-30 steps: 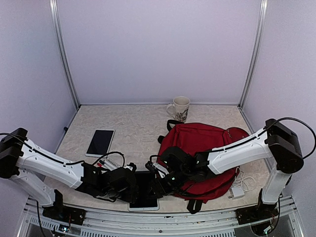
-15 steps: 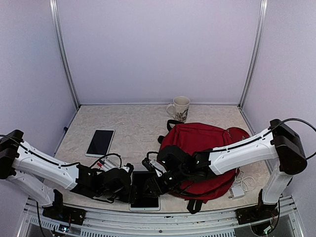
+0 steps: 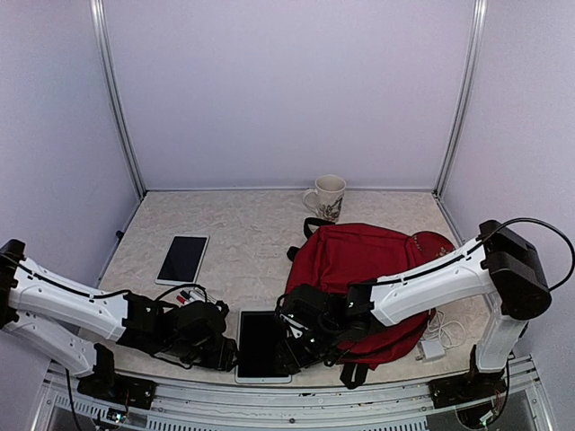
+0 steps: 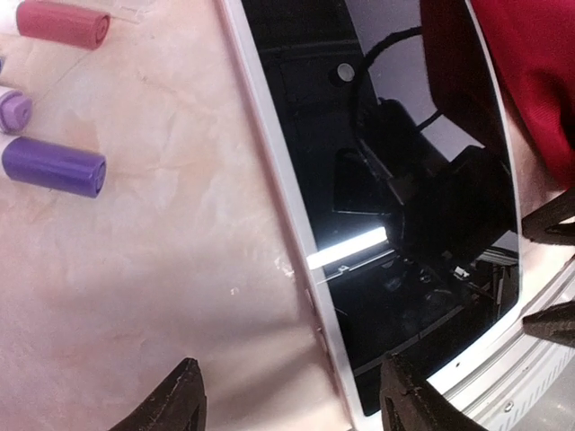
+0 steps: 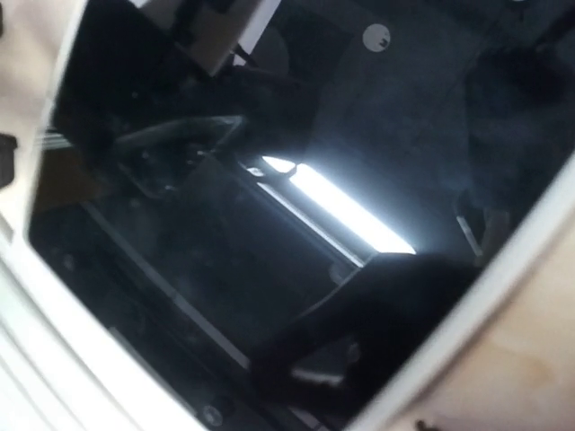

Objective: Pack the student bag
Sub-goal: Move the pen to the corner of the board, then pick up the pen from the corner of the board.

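The student bag (image 3: 364, 260), a dark red backpack with black straps, lies at the right of the table; its fabric shows in the left wrist view (image 4: 530, 72). A white-framed tablet (image 3: 260, 346) with a dark screen lies flat just left of it near the front edge. My left gripper (image 3: 228, 350) is open and low on the table, its fingertips (image 4: 184, 400) straddling the tablet's left long edge (image 4: 296, 242). My right gripper (image 3: 290, 346) hangs over the tablet's right edge beside the bag. The right wrist view is filled by the tablet's screen (image 5: 269, 180), and its fingers do not show.
Purple (image 4: 54, 166) and pink (image 4: 63, 22) markers lie left of the tablet. A second tablet (image 3: 182, 259) lies at the left. A mug (image 3: 328, 196) stands at the back. A white charger with its cable (image 3: 431, 346) lies right of the bag.
My left gripper has drawn back to the left, off the tablet, uncovering more of the screen. My right gripper has moved nearer the front edge along the tablet's right side.
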`<action>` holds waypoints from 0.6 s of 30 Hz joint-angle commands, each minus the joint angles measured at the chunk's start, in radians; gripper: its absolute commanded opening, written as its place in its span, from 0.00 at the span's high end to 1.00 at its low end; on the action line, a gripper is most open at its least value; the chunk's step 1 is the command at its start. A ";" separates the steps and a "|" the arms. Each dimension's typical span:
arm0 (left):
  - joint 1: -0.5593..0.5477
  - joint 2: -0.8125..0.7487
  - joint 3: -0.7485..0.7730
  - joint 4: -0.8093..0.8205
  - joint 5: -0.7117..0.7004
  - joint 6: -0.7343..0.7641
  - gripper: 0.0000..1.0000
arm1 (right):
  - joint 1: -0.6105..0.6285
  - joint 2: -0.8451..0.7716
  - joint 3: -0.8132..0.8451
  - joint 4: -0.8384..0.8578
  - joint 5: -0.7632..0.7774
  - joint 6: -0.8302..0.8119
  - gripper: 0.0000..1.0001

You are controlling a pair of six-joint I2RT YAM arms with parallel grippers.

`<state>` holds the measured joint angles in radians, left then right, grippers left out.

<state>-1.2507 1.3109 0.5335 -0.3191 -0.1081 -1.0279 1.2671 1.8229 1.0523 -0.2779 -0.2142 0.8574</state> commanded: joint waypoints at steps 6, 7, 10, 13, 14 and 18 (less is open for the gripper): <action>0.018 0.127 -0.118 0.129 0.150 -0.016 0.48 | -0.036 0.056 -0.030 0.167 -0.076 0.019 0.38; 0.021 0.128 -0.140 0.165 0.168 -0.024 0.50 | -0.043 0.051 -0.031 0.187 -0.086 0.016 0.38; 0.049 0.127 -0.228 0.346 0.250 -0.068 0.62 | -0.068 0.031 -0.042 0.240 -0.112 0.004 0.37; 0.073 0.140 -0.279 0.414 0.278 -0.097 0.63 | -0.089 0.024 -0.060 0.321 -0.159 0.029 0.37; 0.074 0.146 -0.278 0.414 0.275 -0.095 0.62 | -0.092 0.027 -0.064 0.356 -0.176 0.039 0.37; 0.072 0.160 -0.262 0.422 0.277 -0.086 0.56 | -0.098 0.054 -0.010 0.354 -0.186 0.024 0.37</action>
<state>-1.1625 1.3449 0.3305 0.2073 0.0174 -1.0977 1.1702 1.8332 0.9981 -0.1112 -0.3901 0.9028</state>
